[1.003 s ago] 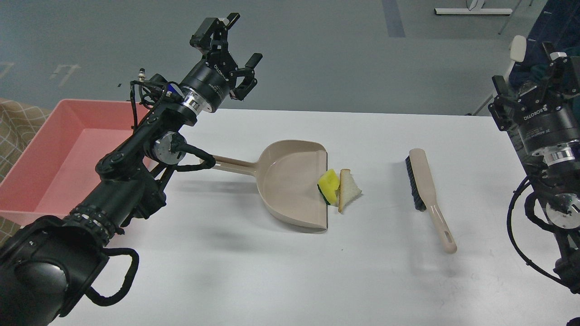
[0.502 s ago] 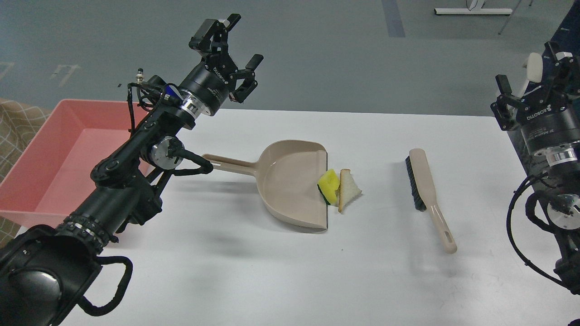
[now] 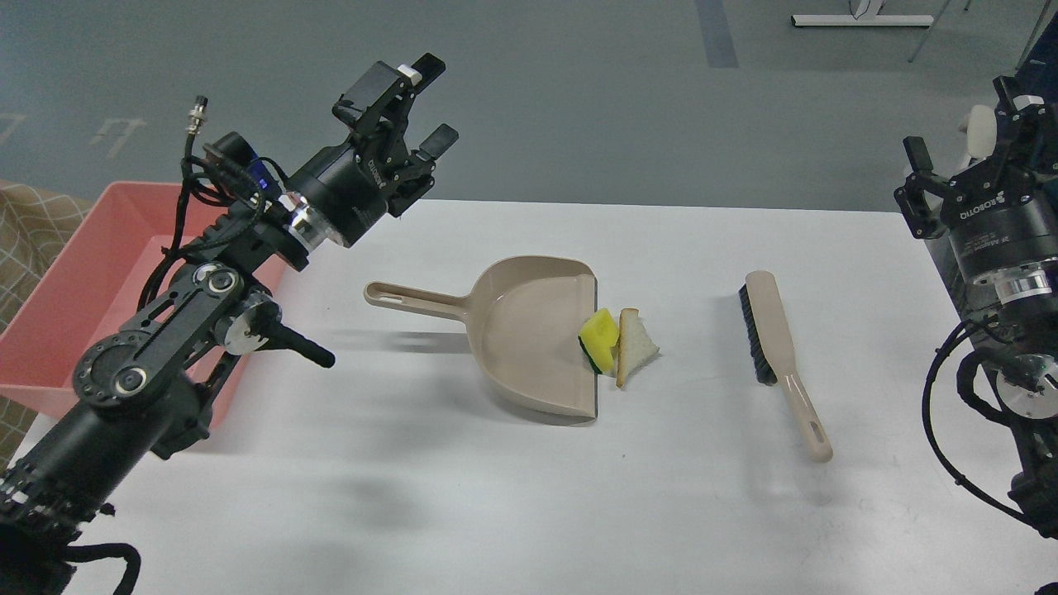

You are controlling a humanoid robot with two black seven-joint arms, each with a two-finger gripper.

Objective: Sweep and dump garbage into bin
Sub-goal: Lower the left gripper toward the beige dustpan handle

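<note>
Sponge [image 3: 601, 336] and bread slice [image 3: 636, 346] lying at dustpan [image 3: 529, 335] lip, bin [image 3: 99, 289] at table's left. Both grippers, left [image 3: 409, 107] and right [image 3: 963, 136], hanging open, holding nothing. Advice: right taking brush [image 3: 781, 351] by handle, left steadying dustpan handle.

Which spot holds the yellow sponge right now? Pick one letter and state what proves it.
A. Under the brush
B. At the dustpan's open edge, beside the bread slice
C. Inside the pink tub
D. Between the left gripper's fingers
B: the sponge sits at the dustpan's open edge, right beside the bread slice.
</note>
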